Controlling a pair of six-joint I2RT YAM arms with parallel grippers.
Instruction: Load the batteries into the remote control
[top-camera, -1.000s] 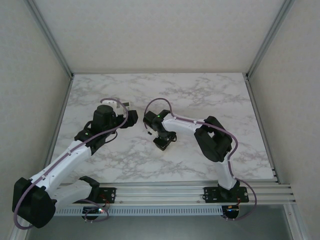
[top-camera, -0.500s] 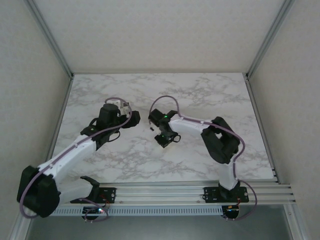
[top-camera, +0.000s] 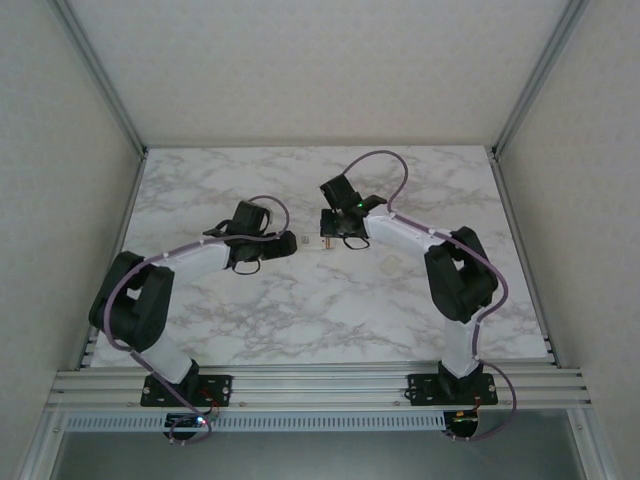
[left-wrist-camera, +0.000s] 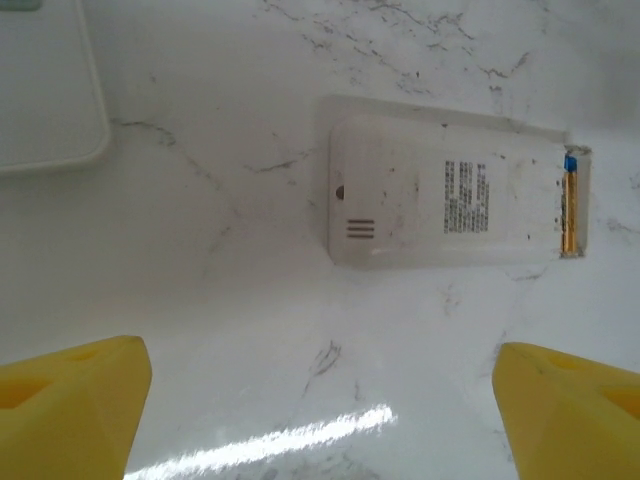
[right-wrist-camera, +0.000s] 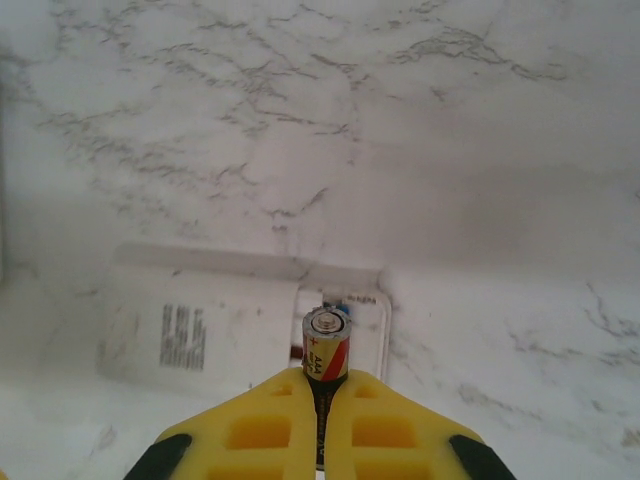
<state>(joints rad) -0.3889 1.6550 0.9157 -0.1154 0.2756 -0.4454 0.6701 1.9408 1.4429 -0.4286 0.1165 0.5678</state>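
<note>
Top view: the remote control (top-camera: 305, 240) lies near the middle of the table (top-camera: 450, 200), between the arms.

Left wrist: the left gripper (left-wrist-camera: 320, 400) has its fingers spread, and a seated battery (left-wrist-camera: 570, 212) fills one slot.

Right wrist: the right gripper (right-wrist-camera: 322, 392) pinches a second battery (right-wrist-camera: 326, 345) over the open bay (right-wrist-camera: 345, 325). It should probably be laid parallel to the seated one and then pressed down gently.

Overhead; wrist close-ups, both on remote (left-wrist-camera: 445, 190)
</note>
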